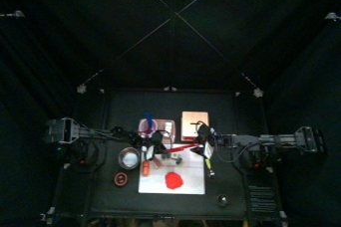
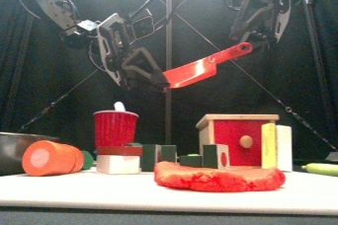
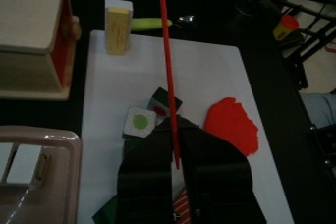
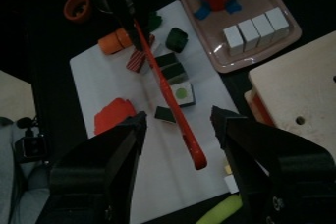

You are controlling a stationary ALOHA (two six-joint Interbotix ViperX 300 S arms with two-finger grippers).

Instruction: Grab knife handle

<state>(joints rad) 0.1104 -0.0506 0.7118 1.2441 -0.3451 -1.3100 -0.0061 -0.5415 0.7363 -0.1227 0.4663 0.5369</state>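
A red knife point(image 2: 199, 70) hangs in the air above the white board point(image 1: 193, 184), tilted, with its broad blade low and the knife handle point(image 2: 239, 49) high. My left gripper point(image 2: 154, 74) is shut on the blade end; its own view shows the knife point(image 3: 165, 61) edge-on as a thin red line running out from between its fingers. My right gripper point(image 2: 251, 37) is at the handle end. In its own view the knife handle point(image 4: 191, 147) lies between its wide-open fingers point(image 4: 132, 135), and they do not touch it.
On the white board point(image 3: 98, 95) lie a flat red blob point(image 2: 218, 177), dark green blocks point(image 4: 171, 71) and a pale-yellow block point(image 3: 121, 27). A red cup point(image 2: 115, 128), an orange round piece point(image 2: 53, 157), a wooden box point(image 2: 235, 135) and a tray of white blocks point(image 4: 252, 29) stand around it.
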